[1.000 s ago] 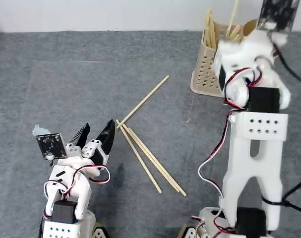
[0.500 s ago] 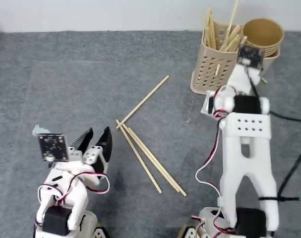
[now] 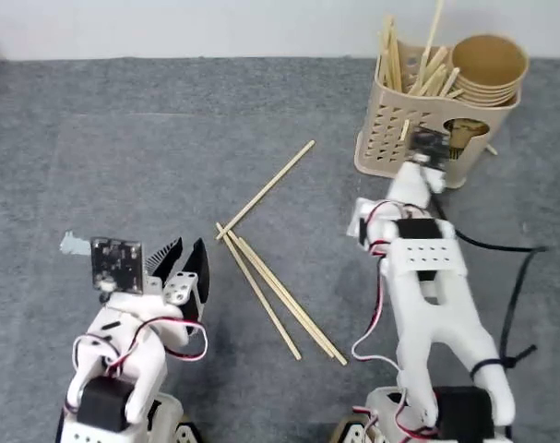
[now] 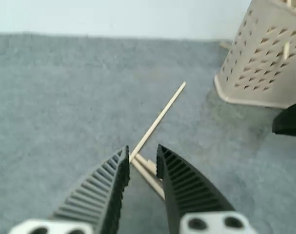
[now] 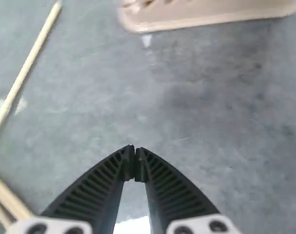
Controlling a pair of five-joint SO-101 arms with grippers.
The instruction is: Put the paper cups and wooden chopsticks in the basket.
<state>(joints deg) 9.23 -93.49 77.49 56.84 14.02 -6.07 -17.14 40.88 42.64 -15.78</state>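
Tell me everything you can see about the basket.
The basket is a beige, plastic-looking bin whose walls are pierced by rows of small slots, with a flared base. It stands upright on the grey mat at the table's far right. Several chopsticks lean inside its left part, ends above the rim, and a stack of paper cups sits in its right part. The right arm overlaps its front wall in the high view; whether they touch cannot be told.

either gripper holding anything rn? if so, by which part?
Nothing held: the left gripper has its jaws apart and empty, the right gripper has its jaws shut on nothing. The chopsticks lie loose on the mat.
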